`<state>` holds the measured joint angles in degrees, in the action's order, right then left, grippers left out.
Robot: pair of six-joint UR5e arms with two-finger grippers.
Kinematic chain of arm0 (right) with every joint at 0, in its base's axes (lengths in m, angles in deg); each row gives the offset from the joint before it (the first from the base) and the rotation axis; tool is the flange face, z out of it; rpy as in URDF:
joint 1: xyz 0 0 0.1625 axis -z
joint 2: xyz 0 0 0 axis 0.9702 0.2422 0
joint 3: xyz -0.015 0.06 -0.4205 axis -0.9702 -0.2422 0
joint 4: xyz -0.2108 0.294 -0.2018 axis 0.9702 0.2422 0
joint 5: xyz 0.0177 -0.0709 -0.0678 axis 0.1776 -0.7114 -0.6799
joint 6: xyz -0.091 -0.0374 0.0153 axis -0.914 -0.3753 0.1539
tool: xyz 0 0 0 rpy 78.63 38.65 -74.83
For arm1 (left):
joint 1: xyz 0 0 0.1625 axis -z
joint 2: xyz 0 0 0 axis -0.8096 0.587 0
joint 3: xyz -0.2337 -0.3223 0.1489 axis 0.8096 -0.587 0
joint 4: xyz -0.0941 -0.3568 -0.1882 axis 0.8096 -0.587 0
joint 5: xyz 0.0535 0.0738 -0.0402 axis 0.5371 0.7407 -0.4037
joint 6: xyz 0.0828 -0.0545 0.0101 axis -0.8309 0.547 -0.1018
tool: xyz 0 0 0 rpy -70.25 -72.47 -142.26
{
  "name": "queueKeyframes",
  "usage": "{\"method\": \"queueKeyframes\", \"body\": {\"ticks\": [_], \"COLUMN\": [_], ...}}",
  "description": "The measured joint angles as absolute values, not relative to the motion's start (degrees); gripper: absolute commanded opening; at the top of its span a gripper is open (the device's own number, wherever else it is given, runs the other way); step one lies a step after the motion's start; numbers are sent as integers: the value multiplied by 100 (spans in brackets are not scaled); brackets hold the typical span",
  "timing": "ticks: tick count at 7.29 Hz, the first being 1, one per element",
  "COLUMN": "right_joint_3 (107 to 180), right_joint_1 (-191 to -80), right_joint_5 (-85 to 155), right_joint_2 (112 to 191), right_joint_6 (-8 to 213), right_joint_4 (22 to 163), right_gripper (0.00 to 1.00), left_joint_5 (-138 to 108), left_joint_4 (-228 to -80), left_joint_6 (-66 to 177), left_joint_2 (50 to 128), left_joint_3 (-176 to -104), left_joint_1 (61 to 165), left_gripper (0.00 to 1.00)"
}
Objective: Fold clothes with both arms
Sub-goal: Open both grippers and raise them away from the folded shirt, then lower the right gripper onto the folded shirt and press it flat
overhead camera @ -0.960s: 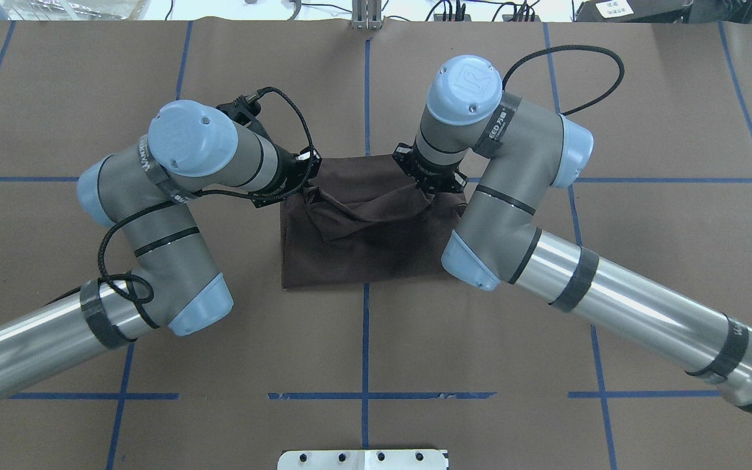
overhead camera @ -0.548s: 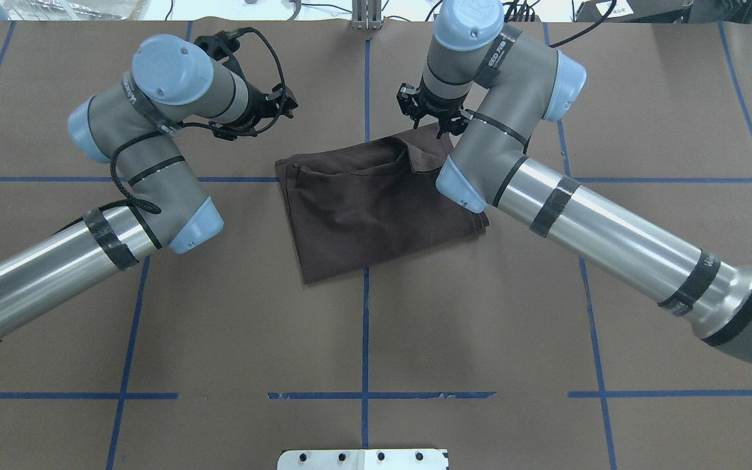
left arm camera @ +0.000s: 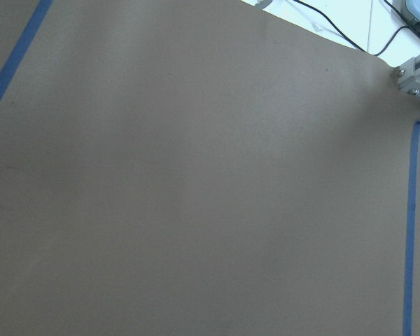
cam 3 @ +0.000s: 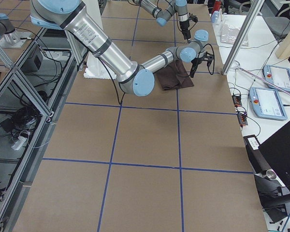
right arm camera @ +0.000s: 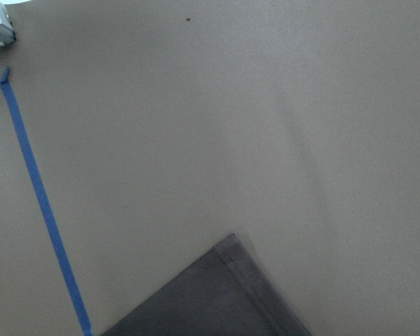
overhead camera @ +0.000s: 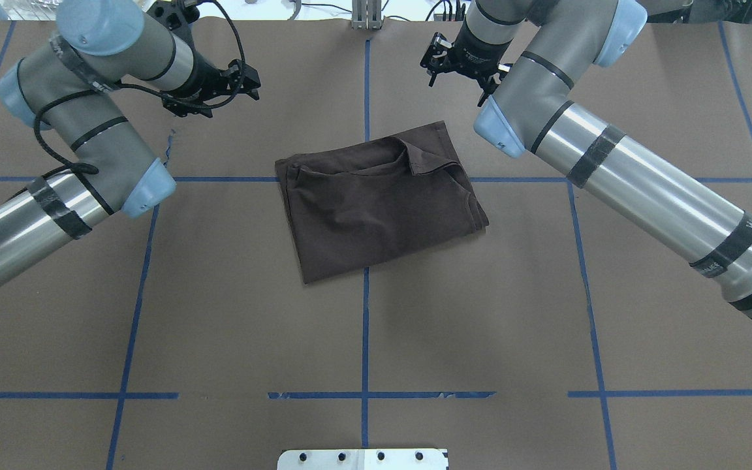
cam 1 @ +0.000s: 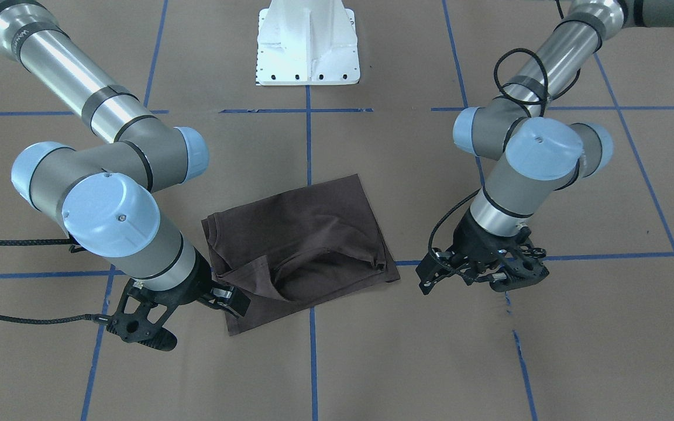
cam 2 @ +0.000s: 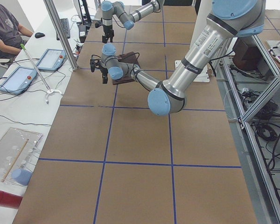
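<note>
- Both arms have let go and drawn back from the T-shirt (overhead camera: 376, 209). The left gripper (overhead camera: 226, 88) and right gripper (overhead camera: 457, 65) carry no fabric; their jaws are wide open.
- The T-shirt lies folded and skewed at table centre, one far corner turned back. Judge this fold complete but untidy.

Both grippers have let go of the T-shirt (overhead camera: 376, 209) and drawn back toward the far edge of the table (overhead camera: 480, 326). The left gripper (overhead camera: 239, 85) has swung off to the far left, well apart from the cloth. The right gripper (overhead camera: 457, 68) has lifted clear of the far right corner. The shirt, earlier bunched along its far edge, now lies flat and slightly turned, with a small flap folded over at its far right corner.
</note>
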<state>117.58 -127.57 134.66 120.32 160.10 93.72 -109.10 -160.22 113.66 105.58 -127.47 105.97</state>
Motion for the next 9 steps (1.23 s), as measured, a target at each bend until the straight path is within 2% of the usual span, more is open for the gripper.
{"method": "queueKeyframes", "body": {"ticks": [2,3,6,9], "right_joint_3": [12058,11957,11009,10681], "right_joint_1": [-12193,-11895,-11482,-11432], "right_joint_5": [12618,12119,11326,10955], "right_joint_2": [11865,11659,10971,10917], "right_joint_6": [15668,15369,14648,13962], "right_joint_4": [10179,10451,10675,10801], "right_gripper": [100,100,100,100], "left_joint_5": [-11216,-11373,-11600,-11640], "left_joint_4": [-15990,-15984,-15987,-15988], "left_joint_6": [10641,10240,9709,9676], "left_joint_2": [10054,9864,9600,9552], "left_joint_3": [-13145,-13197,-13212,-13211], "left_joint_1": [10982,11204,11497,11513], "left_gripper": [100,100,100,100]}}
